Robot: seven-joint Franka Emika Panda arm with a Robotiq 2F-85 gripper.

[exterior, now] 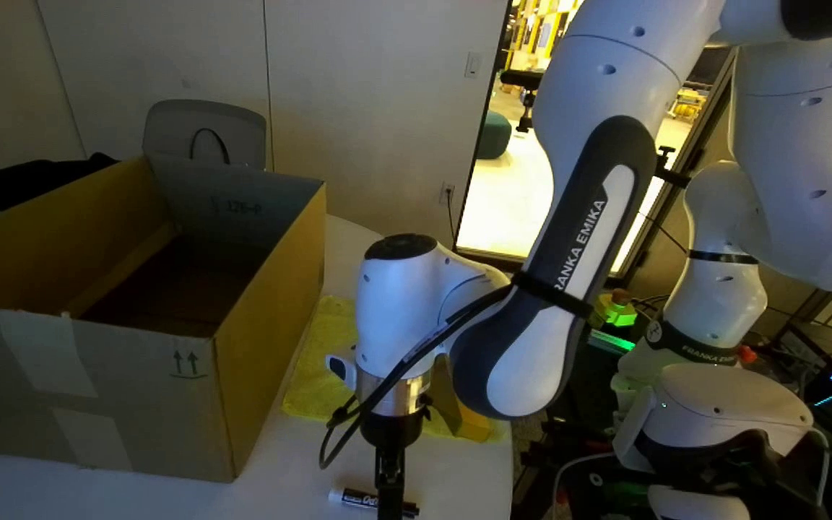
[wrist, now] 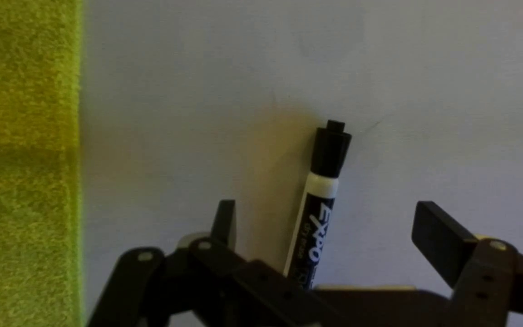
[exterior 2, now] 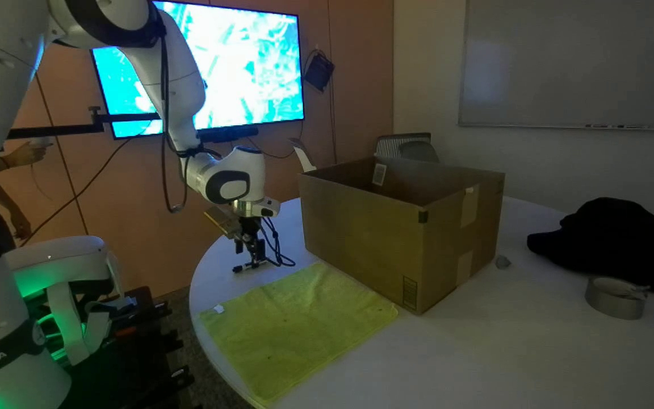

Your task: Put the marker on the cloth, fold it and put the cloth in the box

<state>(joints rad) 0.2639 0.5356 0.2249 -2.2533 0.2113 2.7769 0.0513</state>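
Note:
The yellow cloth (exterior 2: 304, 329) lies flat and spread out on the table beside the box; it also shows in an exterior view (exterior: 321, 365) and along the left of the wrist view (wrist: 23, 181). The cardboard box (exterior: 149, 404) stands open-topped, also seen in an exterior view (exterior 2: 361, 227). The marker (wrist: 319, 213), black with a white band, lies on the bare table off the cloth; it shows in an exterior view (exterior: 360, 498). My gripper (wrist: 327, 220) is open, one finger either side of the marker, apart from it. It points down in both exterior views (exterior: 390, 491) (exterior 2: 250, 261).
A round white table (exterior 2: 474, 352) bears everything; its curved edge runs near the cloth. A tape roll (exterior 2: 615, 299) and a black fabric item (exterior 2: 616, 244) lie past the box. A grey chair back (exterior: 203, 133) stands behind the box.

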